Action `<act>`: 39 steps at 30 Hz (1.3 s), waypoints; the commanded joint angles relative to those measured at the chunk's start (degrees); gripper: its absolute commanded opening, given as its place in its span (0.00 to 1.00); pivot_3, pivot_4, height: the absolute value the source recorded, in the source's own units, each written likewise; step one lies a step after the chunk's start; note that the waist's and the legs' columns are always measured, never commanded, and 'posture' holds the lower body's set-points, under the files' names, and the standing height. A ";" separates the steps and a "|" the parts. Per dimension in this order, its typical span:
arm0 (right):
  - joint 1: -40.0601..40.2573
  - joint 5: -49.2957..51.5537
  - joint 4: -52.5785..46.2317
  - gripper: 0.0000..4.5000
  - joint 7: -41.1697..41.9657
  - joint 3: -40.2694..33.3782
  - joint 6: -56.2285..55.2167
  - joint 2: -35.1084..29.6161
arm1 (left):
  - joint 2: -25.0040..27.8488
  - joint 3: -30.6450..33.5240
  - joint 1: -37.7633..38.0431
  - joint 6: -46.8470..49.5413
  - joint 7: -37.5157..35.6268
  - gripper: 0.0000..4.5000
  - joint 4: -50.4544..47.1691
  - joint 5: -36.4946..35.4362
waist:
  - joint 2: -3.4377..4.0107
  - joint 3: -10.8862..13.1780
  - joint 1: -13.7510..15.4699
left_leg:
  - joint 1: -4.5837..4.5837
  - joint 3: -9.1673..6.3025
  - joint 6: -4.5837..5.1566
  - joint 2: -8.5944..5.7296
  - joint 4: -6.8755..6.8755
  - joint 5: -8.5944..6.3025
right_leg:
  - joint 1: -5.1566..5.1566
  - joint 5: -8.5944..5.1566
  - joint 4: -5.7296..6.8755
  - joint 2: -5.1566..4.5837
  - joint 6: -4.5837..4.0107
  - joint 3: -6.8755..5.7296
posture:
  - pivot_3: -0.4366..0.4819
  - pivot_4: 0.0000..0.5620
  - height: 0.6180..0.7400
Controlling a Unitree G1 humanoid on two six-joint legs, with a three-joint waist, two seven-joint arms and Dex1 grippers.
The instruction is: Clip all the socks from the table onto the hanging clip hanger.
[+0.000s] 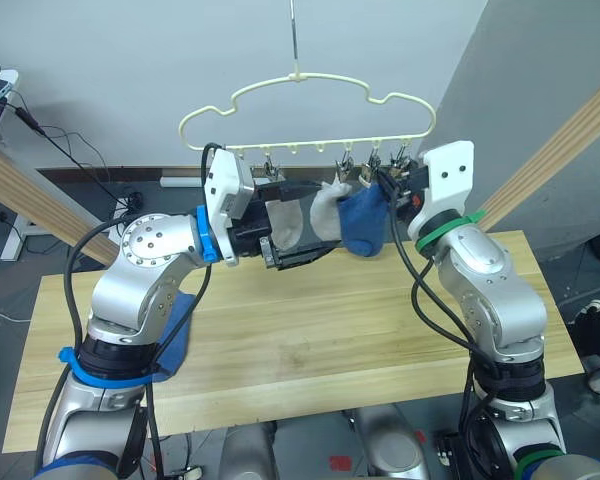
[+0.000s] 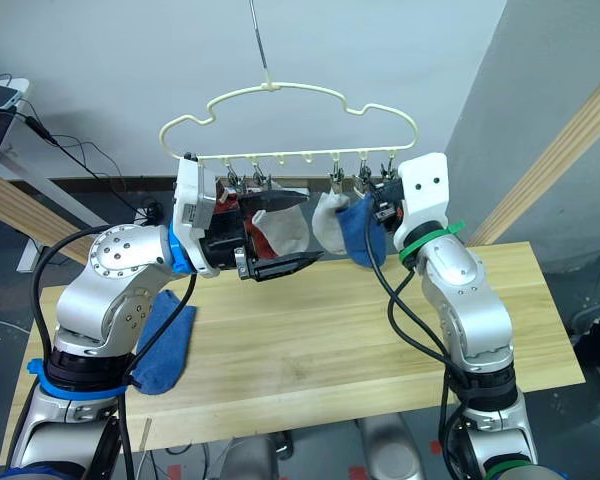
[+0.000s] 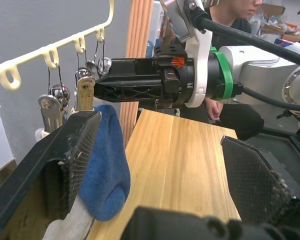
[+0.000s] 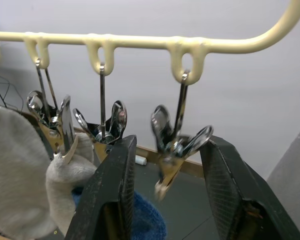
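Both arms were raised in front of the clip hanger (image 1: 310, 110), which hung by its metal hook above the far edge of the table (image 1: 330, 330). At the hanger's right end, the right gripper (image 4: 165, 200) had its two black fingers spread around the last metal clip (image 4: 177, 145), not pressing it. At the middle of the clip row, the left gripper (image 1: 290, 220) reached in from the hanger's left side with its fingers wide apart and nothing between them; both fingers were clear of the hanging blue sock (image 3: 107, 165).

Along the clip row, from the hanger's left toward its right, hung a brick red sock (image 2: 265, 235), a light grey sock (image 2: 288, 228), a second light grey sock (image 1: 327, 215) and the blue sock, the last touching the grey one beside it and sitting just beside the right gripper.

Below the hanger's left end, the second blue sock (image 2: 165, 340) lay flat on the table's planks, partly under the left arm.
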 commanded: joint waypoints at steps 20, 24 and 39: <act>-2.10 -2.11 1.78 0.44 2.04 2.10 -4.48 1.56 | -1.03 -0.54 -1.24 -2.34 -0.88 0.97 -0.44 1.39 | 0.00 0.00 -0.02 | 0.00 -0.01 0.00 0.00 0.01 0.00 | 0.00 0.01 0.02 0.00 -0.01 -0.01 | 0.17 0.57 0.93; -2.71 -2.40 2.92 0.44 2.61 2.51 -5.52 1.91 | -1.18 -0.49 -1.20 -2.33 -0.87 0.97 -0.49 1.57 | 0.00 0.00 -0.02 | 0.00 -0.01 0.00 0.00 0.01 0.00 | 0.00 0.01 0.03 0.00 -0.01 -0.01 | 0.17 0.57 0.93; -4.20 -3.12 5.44 0.44 2.61 2.78 -7.75 3.25 | -1.43 -0.47 -0.70 -1.72 -0.61 0.97 -1.24 1.65 | 0.00 0.00 0.02 | 0.00 -0.02 0.00 0.00 0.03 0.00 | 0.01 0.01 0.07 0.00 -0.02 -0.02 | 0.17 0.57 0.93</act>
